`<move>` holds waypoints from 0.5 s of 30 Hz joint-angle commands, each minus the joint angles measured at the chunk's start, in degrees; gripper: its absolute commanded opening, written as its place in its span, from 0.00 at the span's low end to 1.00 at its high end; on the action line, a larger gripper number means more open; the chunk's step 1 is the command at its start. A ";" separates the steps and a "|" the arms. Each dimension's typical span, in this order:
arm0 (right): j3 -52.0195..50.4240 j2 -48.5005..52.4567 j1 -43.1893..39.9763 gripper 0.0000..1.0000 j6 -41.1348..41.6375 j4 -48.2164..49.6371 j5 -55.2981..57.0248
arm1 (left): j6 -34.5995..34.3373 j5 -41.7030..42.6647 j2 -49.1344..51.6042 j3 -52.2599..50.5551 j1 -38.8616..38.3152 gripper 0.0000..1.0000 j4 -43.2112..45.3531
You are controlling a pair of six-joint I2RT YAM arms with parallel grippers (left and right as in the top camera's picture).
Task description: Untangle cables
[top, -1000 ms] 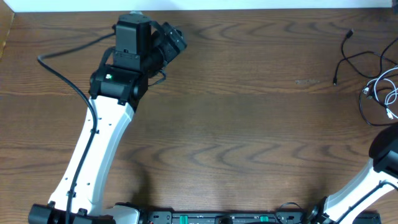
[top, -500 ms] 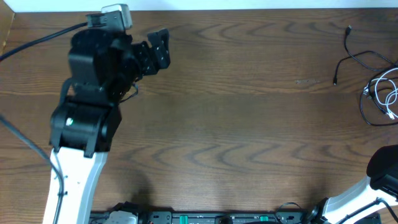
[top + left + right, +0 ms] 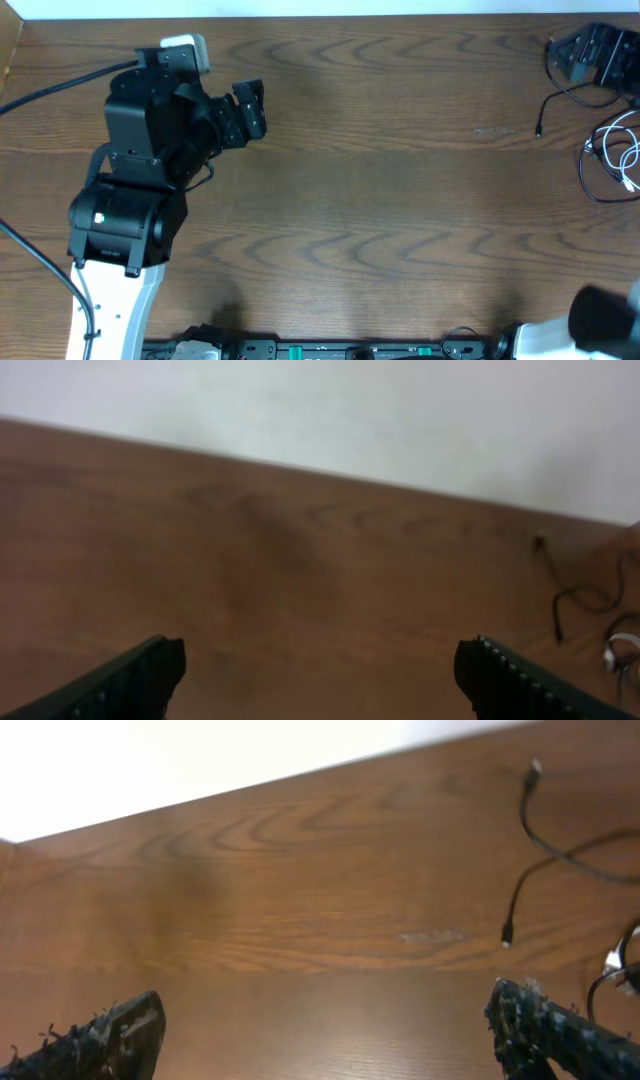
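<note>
Overhead view of a brown wooden table point(image 3: 400, 220). On the left, black-and-white left arm point(image 3: 125, 215) reaching up the table. Left gripper point(image 3: 252, 110) pointing right, fingers spread wide with only air between them, well apart from the cables. Across the middle, plain wood grain.

Near the right side, black cable point(image 3: 545, 108): small plug toward the table's middle, thin cord curving off to the right edge and looping there. Just above it in the far corner, right gripper point(image 3: 572, 58), dark and blurred, fingers likewise spread wide, gripping nothing. From its own camera, two plugs of the black cable lying on the wood ahead, untouched.

At the very right edge, white cable point(image 3: 612, 128), loosely coiled, crossing the black loop; which one on top, impossible to tell.
</note>
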 commanded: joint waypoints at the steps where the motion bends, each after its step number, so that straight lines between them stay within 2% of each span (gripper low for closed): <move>1: 0.52 -4.26 1.07 0.99 -2.16 -2.03 -0.92 | 0.74 -0.74 1.07 0.39 0.31 0.91 -2.38; 8: 0.52 -11.21 1.01 0.99 -2.19 -9.97 -0.26 | 0.76 -0.74 2.89 0.39 0.31 0.92 -9.27; 15: 0.52 -13.44 1.03 0.99 -2.21 -11.41 -0.22 | 0.74 -0.74 3.34 0.39 0.31 0.91 -11.08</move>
